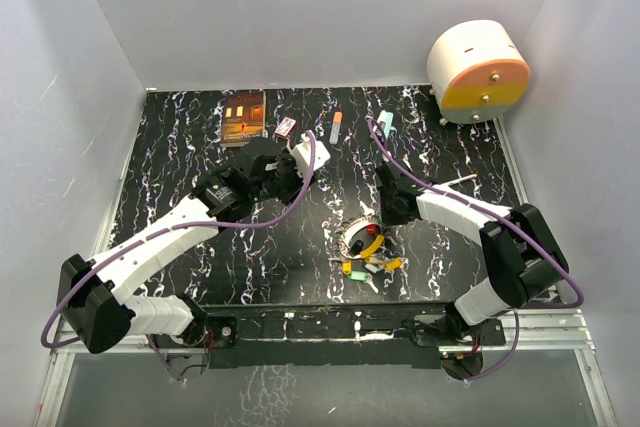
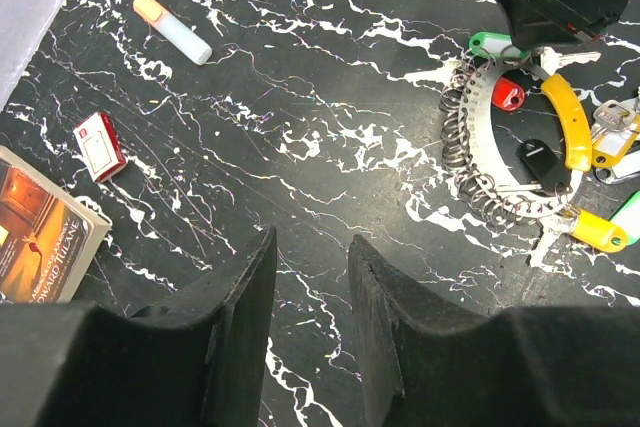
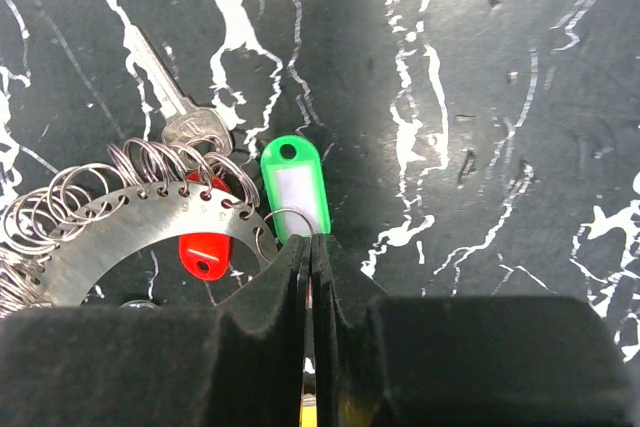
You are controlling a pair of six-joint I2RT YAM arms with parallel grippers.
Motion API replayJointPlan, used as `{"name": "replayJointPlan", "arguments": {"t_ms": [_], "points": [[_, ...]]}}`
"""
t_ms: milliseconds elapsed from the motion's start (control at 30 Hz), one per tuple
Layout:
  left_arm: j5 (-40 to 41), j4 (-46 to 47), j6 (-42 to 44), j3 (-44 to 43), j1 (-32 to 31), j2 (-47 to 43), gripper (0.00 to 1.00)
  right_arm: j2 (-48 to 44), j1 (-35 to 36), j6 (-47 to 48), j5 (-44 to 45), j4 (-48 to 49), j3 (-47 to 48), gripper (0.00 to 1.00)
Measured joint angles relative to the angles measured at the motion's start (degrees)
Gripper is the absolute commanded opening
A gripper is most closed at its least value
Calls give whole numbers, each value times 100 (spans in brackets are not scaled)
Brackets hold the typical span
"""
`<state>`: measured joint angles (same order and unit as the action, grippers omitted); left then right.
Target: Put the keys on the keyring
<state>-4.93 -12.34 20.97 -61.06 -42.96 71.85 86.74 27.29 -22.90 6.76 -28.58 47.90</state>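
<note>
**Right tool shut at the green key tag**

The right tool (image 3: 310, 244) is pressed together, its tips at the small wire loop of the green key tag (image 3: 295, 185). I cannot tell whether it truly pinches that loop. So thin a loop could slip free, or a pull could drag the whole tangle along.

Just beside it lies the keyring (image 3: 110, 232), a silvery arc crowded with small split rings that would likely hamper threading. A red tag (image 3: 204, 250) and a bare silver key (image 3: 175, 107) touch it.

The left tool (image 2: 312, 247), spread and empty, hovers well apart, so nothing steadies the keyring.

Farther off on the surface (image 1: 290, 267) lie a small red box (image 2: 100, 145), an orange-capped marker (image 2: 172, 29) and a book (image 2: 40, 237). None of them stands in the way.
</note>
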Motion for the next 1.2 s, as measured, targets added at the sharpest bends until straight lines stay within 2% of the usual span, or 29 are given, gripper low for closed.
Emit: {"name": "replayJointPlan", "arguments": {"t_ms": [133, 267, 367, 467, 567, 800, 967, 1200], "points": [[0, 0, 0, 0, 4, 0, 34, -105, -48, -129, 367, -98, 68, 8], [0, 9, 0, 7, 7, -7, 35, -505, -103, -177, 739, -138, 247, 35], [0, 22, -2, 28, 11, -15, 35, -774, -111, -140, 778, -111, 396, 40], [0, 37, -2, 59, 11, -39, 35, -970, -116, -79, 470, -92, 407, 40], [0, 35, -2, 98, 13, -57, 35, -1086, -109, -42, -70, -87, 354, 28], [-4, 42, -2, 107, 24, -57, 36, -1132, 225, -278, -1226, -337, 260, 34], [-20, 42, 2, 107, 42, -57, 36, -1045, 855, -273, -1539, -426, 195, 32], [-24, 42, 7, 111, 48, -57, 36, -621, 933, -345, -1613, -697, 170, 28]]}}
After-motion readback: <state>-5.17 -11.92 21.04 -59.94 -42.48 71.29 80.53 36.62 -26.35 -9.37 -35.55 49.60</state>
